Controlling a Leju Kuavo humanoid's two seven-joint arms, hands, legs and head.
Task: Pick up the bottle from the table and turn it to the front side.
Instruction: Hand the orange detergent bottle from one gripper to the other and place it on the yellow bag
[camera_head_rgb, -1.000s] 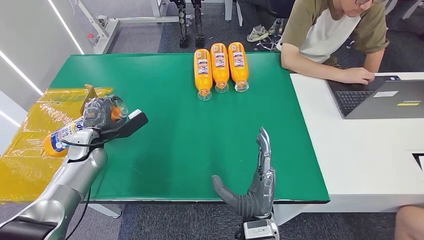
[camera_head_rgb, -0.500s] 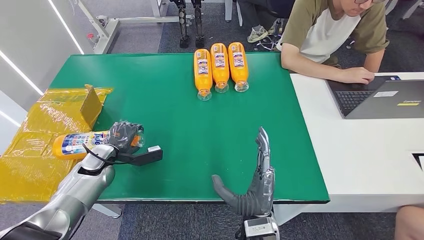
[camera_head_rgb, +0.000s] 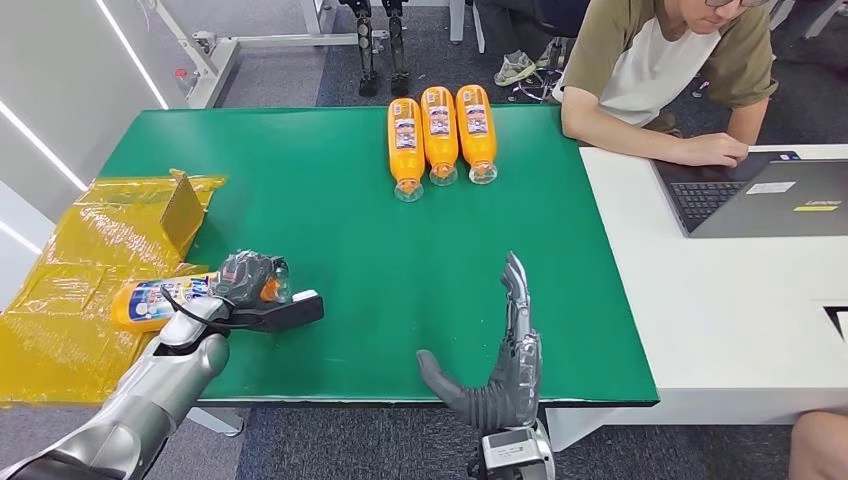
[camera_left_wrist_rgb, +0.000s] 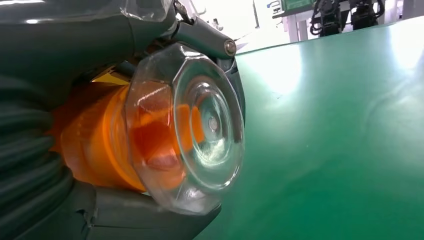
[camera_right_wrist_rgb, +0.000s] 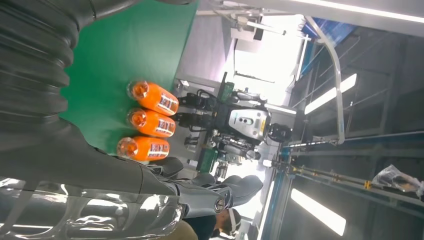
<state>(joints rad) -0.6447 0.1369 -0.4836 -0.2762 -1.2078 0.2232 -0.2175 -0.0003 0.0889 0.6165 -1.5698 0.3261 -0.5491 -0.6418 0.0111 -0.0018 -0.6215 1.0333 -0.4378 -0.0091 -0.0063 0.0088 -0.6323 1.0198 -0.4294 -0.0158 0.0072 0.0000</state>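
Observation:
My left hand (camera_head_rgb: 243, 279) grips an orange bottle (camera_head_rgb: 165, 299) near its clear cap, holding it sideways at the green table's (camera_head_rgb: 340, 230) left edge, the label facing up. In the left wrist view the clear cap (camera_left_wrist_rgb: 190, 125) sits close to the camera with the hand's fingers (camera_left_wrist_rgb: 90, 30) wrapped round the orange neck. My right hand (camera_head_rgb: 505, 355) stands open at the table's near edge, fingers straight and pointing away, holding nothing. Three more orange bottles (camera_head_rgb: 440, 130) lie side by side at the far middle of the table, caps toward me; the right wrist view shows these bottles (camera_right_wrist_rgb: 150, 122) too.
A yellow plastic-wrapped box (camera_head_rgb: 80, 270) lies beside the table's left edge under the held bottle. A person (camera_head_rgb: 660, 70) sits at the far right, a hand on a laptop (camera_head_rgb: 760, 195) on a white table (camera_head_rgb: 740, 310). Another robot (camera_right_wrist_rgb: 240, 122) stands beyond the table.
My left hand has carried the bottle down from above the yellow box to just over the table's left edge, turning it so the label faces up. The right hand shifted slightly left.

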